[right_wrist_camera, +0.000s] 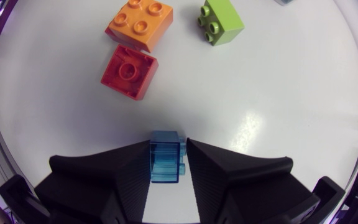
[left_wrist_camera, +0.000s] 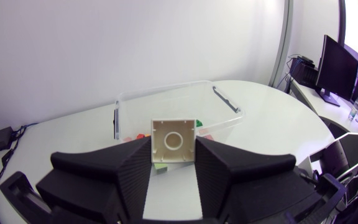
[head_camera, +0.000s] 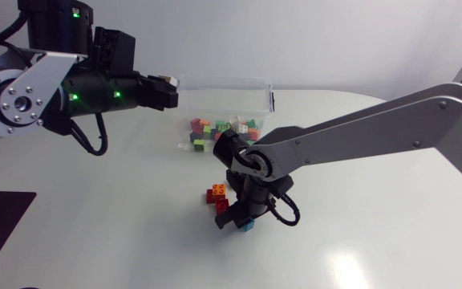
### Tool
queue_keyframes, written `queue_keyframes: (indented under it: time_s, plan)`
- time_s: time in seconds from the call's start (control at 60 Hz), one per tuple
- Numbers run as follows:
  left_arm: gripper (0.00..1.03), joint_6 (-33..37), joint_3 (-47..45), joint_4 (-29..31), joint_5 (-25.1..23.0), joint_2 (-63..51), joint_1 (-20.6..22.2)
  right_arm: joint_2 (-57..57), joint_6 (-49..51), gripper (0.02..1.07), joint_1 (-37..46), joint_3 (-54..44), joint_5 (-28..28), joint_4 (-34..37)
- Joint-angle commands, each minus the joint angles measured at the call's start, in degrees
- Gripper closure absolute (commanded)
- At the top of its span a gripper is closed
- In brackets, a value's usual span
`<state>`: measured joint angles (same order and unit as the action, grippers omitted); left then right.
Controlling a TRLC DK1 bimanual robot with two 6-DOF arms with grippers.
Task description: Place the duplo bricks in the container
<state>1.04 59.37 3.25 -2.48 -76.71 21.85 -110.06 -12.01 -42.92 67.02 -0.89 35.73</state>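
Left arm (head_camera: 30, 96) is coming in from the left side and hanging above the table (head_camera: 375, 241), with the left gripper (left_wrist_camera: 174, 155) sitting just at the near-left end of the clear container (head_camera: 251, 87). Its claw is clamping a cream brick (left_wrist_camera: 174, 142) from both sides, the brick's hollow underside facing the wrist camera and the brick up in the air, not touching the table. The container is standing at the far middle of the table, and a heap of mixed bricks (head_camera: 219, 130) in red, green, pink and white is lying in its bottom, showing through the clear walls. Right arm (head_camera: 375, 132) is reaching in from the right side past the middle, with the right gripper (right_wrist_camera: 166, 165) pointing down at the table in front of the container. Its fingers are pressing on both sides of a see-through blue brick (right_wrist_camera: 165, 149), which is resting on the tabletop. Just ahead of that gripper a red brick (right_wrist_camera: 129, 71) is lying underside up, touching an orange brick (right_wrist_camera: 139, 23) with studs up. A green brick (right_wrist_camera: 221, 20) is lying tilted near them, apart from the orange one
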Motion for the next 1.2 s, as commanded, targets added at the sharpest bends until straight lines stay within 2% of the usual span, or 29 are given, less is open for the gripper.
queue_keyframes:
  time_s: [0.0, 0.233, 0.517, 0.617, 0.733, 0.817, 0.917, 1.033, 1.183]
  plan:
    - [0.85, -2.0, 3.2, -2.2, 0.0, -3.1, -0.4, 1.1, -1.1, 0.82, 0.4, -1.4, -0.4, -1.1]
    - [0.85, -2.8, 9.9, -3.9, 0.0, -12.9, -0.5, 8.6, 0.9, 0.84, 3.9, -2.5, 0.1, -0.3]
    - [0.84, -2.4, 20.6, -4.4, -0.1, -26.1, -0.8, 13.7, 2.7, 0.83, 9.1, 3.2, 2.3, 2.1]
    - [0.84, -2.3, 24.8, -3.6, -0.1, -29.9, -1.2, 14.2, 3.0, 0.83, 10.0, 5.3, 2.6, 2.0]
    - [0.79, -1.8, 30.6, -0.4, -0.1, -34.1, -1.7, 14.7, 3.4, 0.83, 11.6, 9.3, 2.9, 1.4]
    - [0.5, -1.1, 38.7, 8.9, -0.5, -39.1, -2.2, 15.0, 3.7, 0.83, 12.9, 12.3, 3.7, 0.3]
    - [0.19, 0.9, 41.6, 13.5, -1.8, -40.4, -2.6, 14.8, 3.8, 0.83, 13.6, 15.9, 3.9, -1.2]
    - [0.05, 2.2, 38.6, 13.5, -3.1, -36.6, -2.9, 13.6, 3.7, 0.83, 14.7, 18.4, 4.5, -4.5]
    - [0.05, 4.5, 33.0, 13.6, -5.2, -29.8, -3.6, 11.3, 3.0, 0.83, 15.2, 20.0, 4.7, -9.7]
